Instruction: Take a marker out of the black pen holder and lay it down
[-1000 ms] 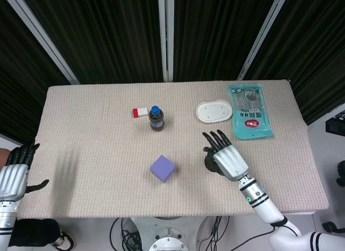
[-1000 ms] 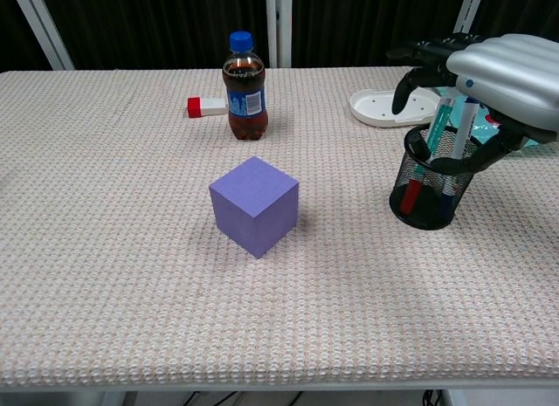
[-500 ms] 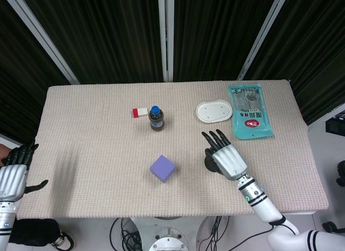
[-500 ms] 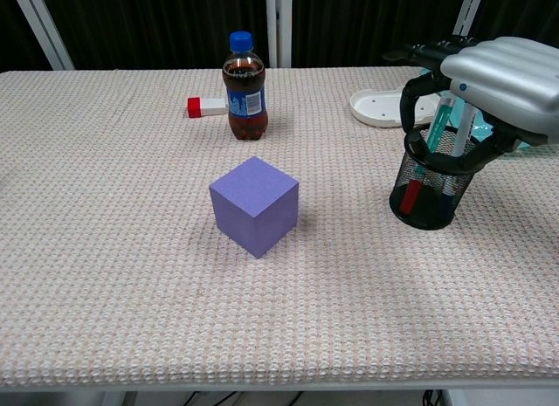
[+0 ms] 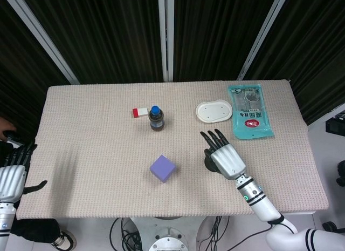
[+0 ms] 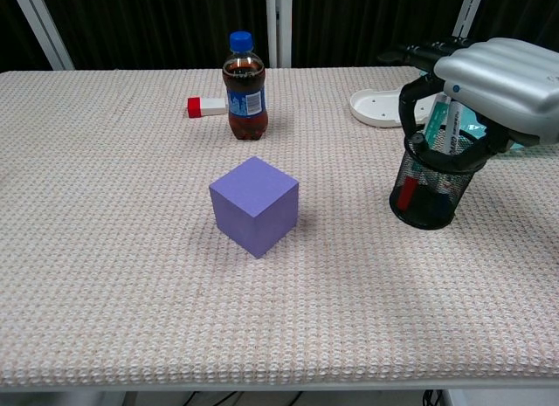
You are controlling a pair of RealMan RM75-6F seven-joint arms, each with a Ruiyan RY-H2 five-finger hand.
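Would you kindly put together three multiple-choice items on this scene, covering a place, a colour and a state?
1. Where is the right hand?
A. over the black pen holder
B. on the bottle
C. off the table

2. What colour is the cube?
A. green
B. purple
C. red

3. How does the bottle stand?
A. on its side
B. upside down
C. upright, capped

Answers: 1 A, the chest view shows it above the holder's rim. 2 B, both views show purple faces. 3 C, its blue cap points up.
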